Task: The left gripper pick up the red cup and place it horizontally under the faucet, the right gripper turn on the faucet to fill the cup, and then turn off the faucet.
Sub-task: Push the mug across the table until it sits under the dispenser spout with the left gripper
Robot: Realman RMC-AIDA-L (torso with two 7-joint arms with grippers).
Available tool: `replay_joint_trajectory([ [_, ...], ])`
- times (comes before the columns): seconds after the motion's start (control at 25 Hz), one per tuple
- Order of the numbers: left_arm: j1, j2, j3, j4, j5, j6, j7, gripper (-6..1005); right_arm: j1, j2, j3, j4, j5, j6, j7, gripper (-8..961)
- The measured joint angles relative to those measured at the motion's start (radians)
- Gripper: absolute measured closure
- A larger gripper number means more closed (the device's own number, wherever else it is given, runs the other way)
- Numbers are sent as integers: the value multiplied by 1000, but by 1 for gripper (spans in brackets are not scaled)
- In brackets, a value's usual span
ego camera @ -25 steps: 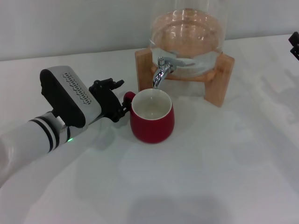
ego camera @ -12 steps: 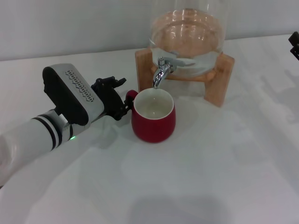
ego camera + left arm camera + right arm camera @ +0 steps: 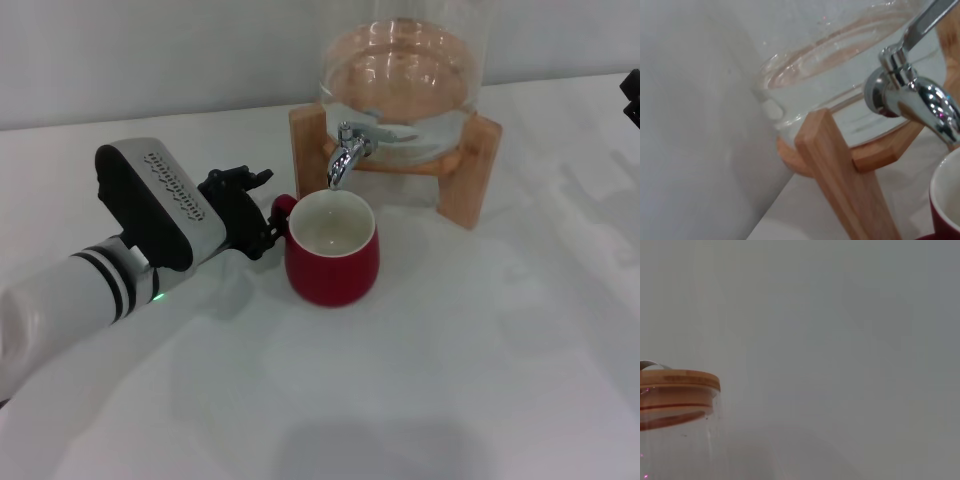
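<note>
Head view. You have the left gripper (image 3: 268, 222) low over the white table (image 3: 450, 380), reaching in from the left side, its grey perforated block and striped white arm trailing back toward the near left corner. Its black fingers are closed on the small loop handle of the red cup (image 3: 332, 250). The cup stands upright on the table, white inside showing, mouth up, directly below the spout of the faucet (image 3: 345, 152). A small gap separates the spout tip from the cup's rim. The faucet sticks out from a clear glass water jar (image 3: 400, 70) that rests in a wooden stand (image 3: 470, 170) just behind the cup. The right gripper (image 3: 631, 97) shows only as a black sliver at the far right edge, well apart from the faucet; you cannot tell how its jaws stand.

Left wrist view. You see the chrome faucet (image 3: 912, 97) close up, spout curving down toward the cup's rim (image 3: 945, 200) at the frame's corner. One leg of the wooden stand (image 3: 840, 170) crosses the middle, with the jar's (image 3: 830, 65) glass wall behind it.

Right wrist view. You see the jar's wooden lid (image 3: 675, 395) and clear glass below it, against a plain grey wall (image 3: 850, 330).
</note>
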Motion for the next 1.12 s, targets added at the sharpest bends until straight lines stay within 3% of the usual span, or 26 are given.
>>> replay_joint_trajectory([
  [1.12, 44, -4, -5, 44, -2, -12, 45, 509, -3, 0, -2, 0, 0, -6, 0, 85],
])
